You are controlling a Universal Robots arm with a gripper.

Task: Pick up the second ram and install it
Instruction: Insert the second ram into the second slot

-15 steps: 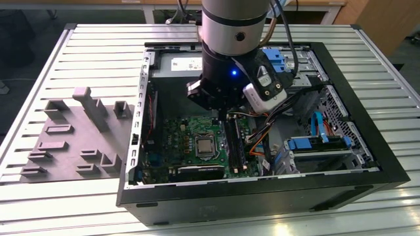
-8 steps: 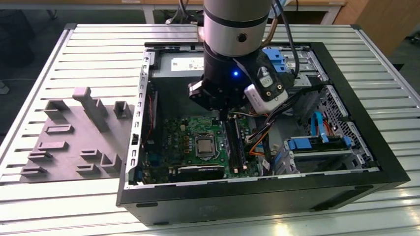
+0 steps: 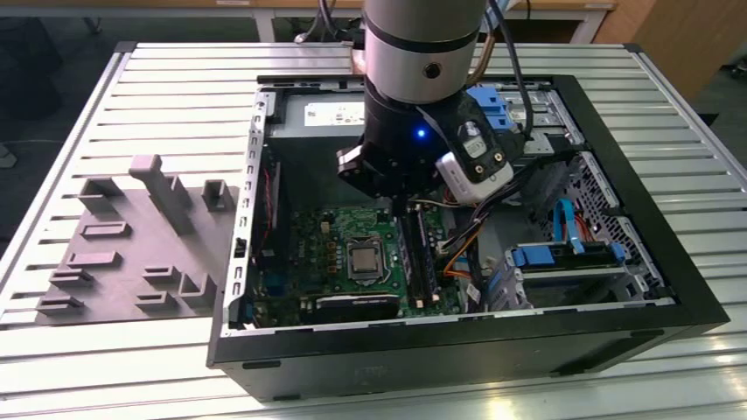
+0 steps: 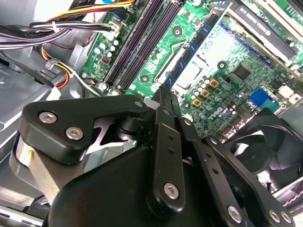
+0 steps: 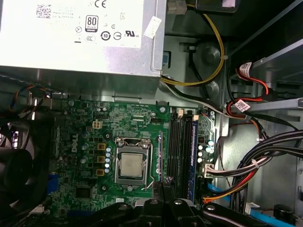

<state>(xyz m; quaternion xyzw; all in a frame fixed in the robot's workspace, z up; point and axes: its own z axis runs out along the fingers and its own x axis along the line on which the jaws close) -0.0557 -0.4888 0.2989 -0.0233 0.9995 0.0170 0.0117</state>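
One gripper (image 4: 163,97) low inside the open case (image 3: 653,289), jaws drawn close together, directly over the second ram (image 3: 411,254), a dark strip along the green board's (image 5: 137,125) slots, contact between them not discernible.

The arm's wrist (image 3: 408,131) is covering the upper part of the green board (image 3: 338,254) in the exterior view, the gripper's fingertips showing below it. In the second wrist view, the gripper linkage (image 4: 161,156) is blocking the board's near edge, and the fan (image 4: 265,151) beside the board is running off the frame. Whether the closed fingers are clamping the second ram cannot be told.
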